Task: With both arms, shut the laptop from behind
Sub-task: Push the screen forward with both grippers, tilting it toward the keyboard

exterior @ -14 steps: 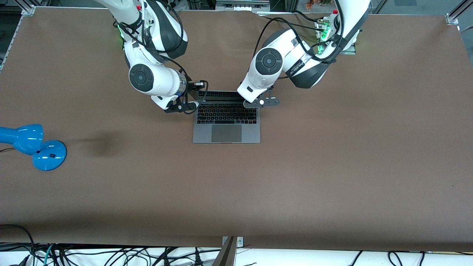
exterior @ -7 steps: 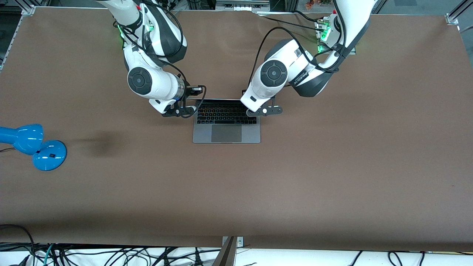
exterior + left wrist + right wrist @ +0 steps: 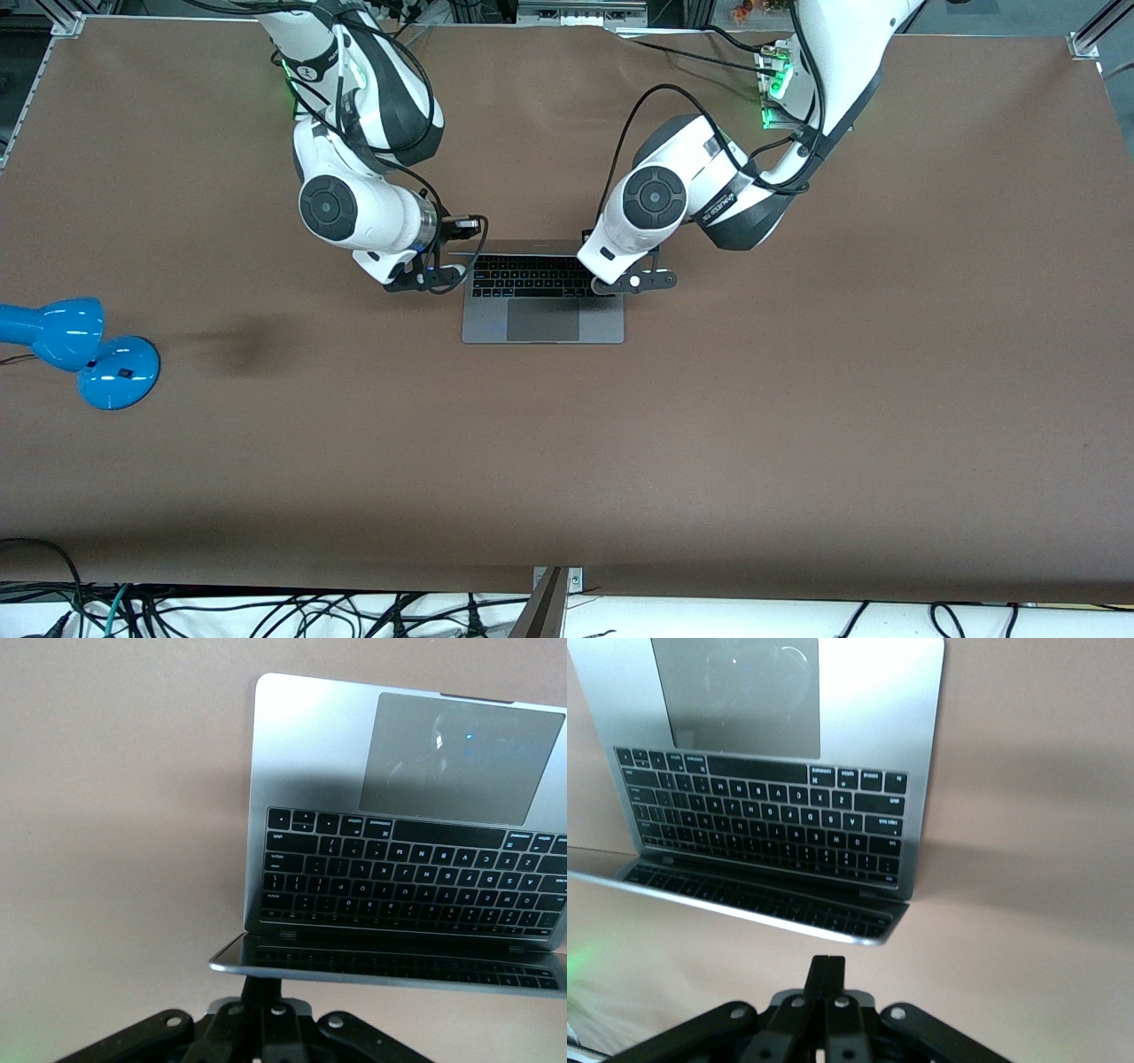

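The laptop point(image 3: 542, 297) sits mid-bench, its lid tilted partway down over the keyboard. The left gripper point(image 3: 634, 282) and right gripper point(image 3: 431, 276), both shut and holding nothing, press at the lid's two ends (hinge axis running between them). The base lies nearer the front camera than both, so closing likely means pushing that way and down.

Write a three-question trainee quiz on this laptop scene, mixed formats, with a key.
1. True or false: the laptop is already fully shut.
2. Multiple choice: the left pincer and the right pincer are both
A. wide open
B. shut, one at each end of the lid's top edge
C. resting on the trackpad
3. Fill in: the blue object at the right arm's end of the table is a desk ____.

Key:
1. False. The lid is partly tipped over the keyboard, whose keys are mirrored in the screen.
2. B.
3. lamp.
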Action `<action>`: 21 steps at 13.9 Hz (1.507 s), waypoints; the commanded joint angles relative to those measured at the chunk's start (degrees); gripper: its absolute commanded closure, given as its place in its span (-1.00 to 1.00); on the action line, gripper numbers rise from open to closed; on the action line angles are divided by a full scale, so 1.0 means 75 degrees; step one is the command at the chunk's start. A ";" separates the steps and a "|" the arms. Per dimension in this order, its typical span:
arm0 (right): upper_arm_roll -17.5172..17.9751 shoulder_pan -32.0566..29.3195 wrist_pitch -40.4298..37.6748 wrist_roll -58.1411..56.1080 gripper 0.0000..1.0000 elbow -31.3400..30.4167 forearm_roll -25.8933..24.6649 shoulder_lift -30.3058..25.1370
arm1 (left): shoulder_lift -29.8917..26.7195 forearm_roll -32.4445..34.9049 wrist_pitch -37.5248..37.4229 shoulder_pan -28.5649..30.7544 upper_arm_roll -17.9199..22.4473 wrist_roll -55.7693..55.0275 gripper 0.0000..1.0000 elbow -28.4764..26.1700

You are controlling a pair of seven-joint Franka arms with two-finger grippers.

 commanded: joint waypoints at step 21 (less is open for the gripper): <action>-0.0230 -0.0095 0.0511 -0.0383 1.00 0.1463 -0.0611 0.1460 | 0.1073 0.0733 0.0259 -0.0078 0.0346 0.0100 1.00 0.0868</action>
